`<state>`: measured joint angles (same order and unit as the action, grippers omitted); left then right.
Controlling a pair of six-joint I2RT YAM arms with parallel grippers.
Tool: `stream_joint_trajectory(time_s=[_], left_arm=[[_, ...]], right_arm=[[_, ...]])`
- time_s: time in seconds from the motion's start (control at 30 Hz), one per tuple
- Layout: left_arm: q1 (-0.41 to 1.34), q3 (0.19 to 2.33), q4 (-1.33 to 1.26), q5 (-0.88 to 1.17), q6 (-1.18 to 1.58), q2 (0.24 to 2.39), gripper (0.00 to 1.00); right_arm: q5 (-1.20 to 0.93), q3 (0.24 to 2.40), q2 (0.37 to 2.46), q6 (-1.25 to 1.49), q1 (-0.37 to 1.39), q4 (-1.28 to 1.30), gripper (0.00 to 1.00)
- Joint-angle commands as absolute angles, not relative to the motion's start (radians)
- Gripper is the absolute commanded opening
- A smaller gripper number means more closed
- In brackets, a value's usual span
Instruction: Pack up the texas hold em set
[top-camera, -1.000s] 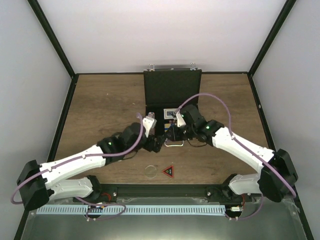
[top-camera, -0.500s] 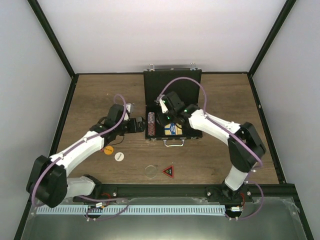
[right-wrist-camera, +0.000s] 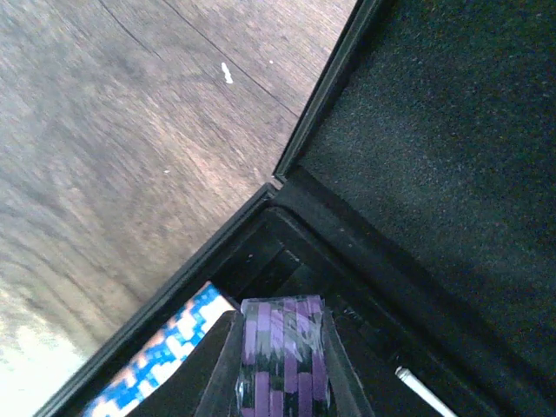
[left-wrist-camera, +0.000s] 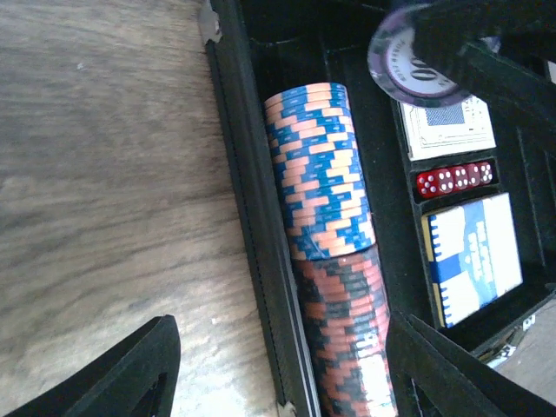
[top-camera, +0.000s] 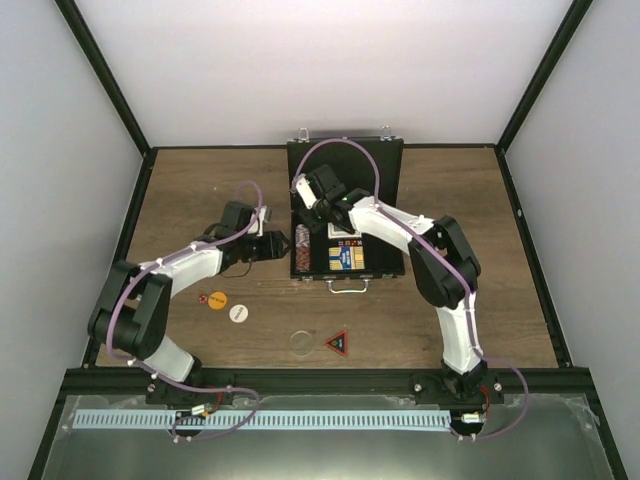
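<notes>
The black case [top-camera: 345, 190] lies open at mid table, lid upright at the back. Its left slot holds a row of blue-orange chips [left-wrist-camera: 317, 169] and red-black chips [left-wrist-camera: 347, 330]. Beside them are red dice [left-wrist-camera: 453, 178] and two card decks [left-wrist-camera: 473, 261]. My right gripper [top-camera: 318, 208] is shut on a short stack of purple chips [right-wrist-camera: 282, 356] over the tray's back left corner. My left gripper [top-camera: 275, 243] is open and empty, its fingers [left-wrist-camera: 95, 382] straddling the case's left wall. An orange chip [top-camera: 216, 300], a white chip [top-camera: 238, 312], a clear chip [top-camera: 301, 342] and the red-black triangle [top-camera: 337, 342] lie on the table.
A small red object [top-camera: 203, 297] lies next to the orange chip. The case's silver handle [top-camera: 347, 285] points toward me. Black frame posts and white walls surround the wooden table [top-camera: 480, 220].
Both arms have swung from the case's front toward its left and back. The right gripper now sits over the back left corner. The left gripper is beside the left wall, uncovering the orange and white chips.
</notes>
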<state>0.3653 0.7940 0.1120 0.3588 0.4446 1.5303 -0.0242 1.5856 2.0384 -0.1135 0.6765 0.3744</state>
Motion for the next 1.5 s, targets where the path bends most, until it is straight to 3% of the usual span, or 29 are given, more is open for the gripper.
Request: stream_joint_trajectory(time_s=[0.0, 0.53, 0.9, 1.27, 1.47], left_arm=[[0.360, 0.857, 0.054, 0.419, 0.377, 1.608, 0.65], [0.358, 0.934, -0.020, 0.450, 0.336, 1.804, 0.34], [0.363, 0.957, -0.087, 0.518, 0.253, 1.884, 0.13], [0.462, 1.034, -0.131, 0.590, 0.194, 1.981, 0.09], [0.518, 1.089, -0.134, 0.622, 0.188, 2.027, 0.10]], right_arm=[[0.008, 1.680, 2.091, -0.244, 0.664, 0.390, 0.02], [-0.220, 1.767, 2.214, -0.334, 0.644, 0.475, 0.02], [-0.354, 1.672, 2.174, -0.296, 0.633, 0.498, 0.02], [-0.337, 1.391, 2.009, -0.144, 0.630, 0.437, 0.01], [-0.170, 1.234, 1.855, -0.091, 0.630, 0.415, 0.01]])
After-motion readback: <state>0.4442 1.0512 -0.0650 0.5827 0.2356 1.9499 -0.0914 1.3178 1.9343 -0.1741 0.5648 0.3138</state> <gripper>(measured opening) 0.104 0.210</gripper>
